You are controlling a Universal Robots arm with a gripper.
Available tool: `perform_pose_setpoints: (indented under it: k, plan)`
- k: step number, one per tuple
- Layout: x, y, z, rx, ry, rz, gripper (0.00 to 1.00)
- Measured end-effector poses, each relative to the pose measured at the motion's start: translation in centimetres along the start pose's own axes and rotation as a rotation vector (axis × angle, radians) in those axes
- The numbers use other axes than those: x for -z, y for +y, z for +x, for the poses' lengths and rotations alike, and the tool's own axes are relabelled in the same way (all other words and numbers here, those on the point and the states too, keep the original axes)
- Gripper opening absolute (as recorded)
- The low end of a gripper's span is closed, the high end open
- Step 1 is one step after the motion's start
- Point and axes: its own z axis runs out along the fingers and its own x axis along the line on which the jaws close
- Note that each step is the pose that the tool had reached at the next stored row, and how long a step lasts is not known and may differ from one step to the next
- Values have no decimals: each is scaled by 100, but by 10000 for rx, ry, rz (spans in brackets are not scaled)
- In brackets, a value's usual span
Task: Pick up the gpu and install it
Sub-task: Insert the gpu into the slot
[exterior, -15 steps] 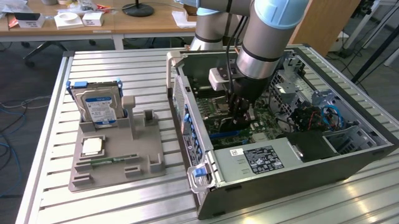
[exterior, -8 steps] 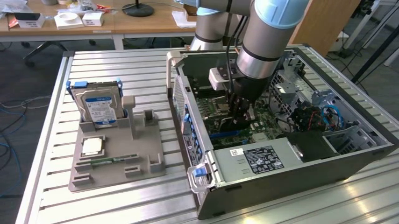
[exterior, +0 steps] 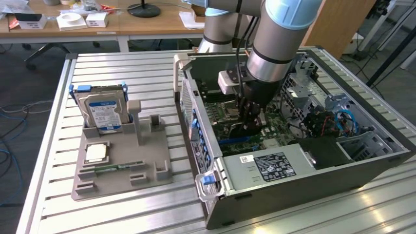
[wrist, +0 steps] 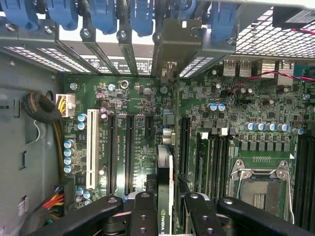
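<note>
The gpu is a thin black card seen edge-on in the wrist view, with a green logo label near my fingers. My gripper is shut on it, one black finger on each side. The card stands on edge over the long black expansion slots of the green motherboard. I cannot tell whether it sits in a slot. In the exterior view my gripper reaches down inside the open computer case, with the dark gpu just beneath it.
Blue latches line the case's rear slot openings. The processor socket and cable bundles flank the slots. Outside the case, a grey holder carries a blue-labelled hard drive, a chip and a memory stick.
</note>
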Motion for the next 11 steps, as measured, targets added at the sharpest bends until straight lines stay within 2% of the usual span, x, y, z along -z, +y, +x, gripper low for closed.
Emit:
perform_pose_setpoints:
  k: [4,11]
  plan:
    - [1,-1,1,-5,36,-2,26]
    - [1,-1,1,-86,38,2,26]
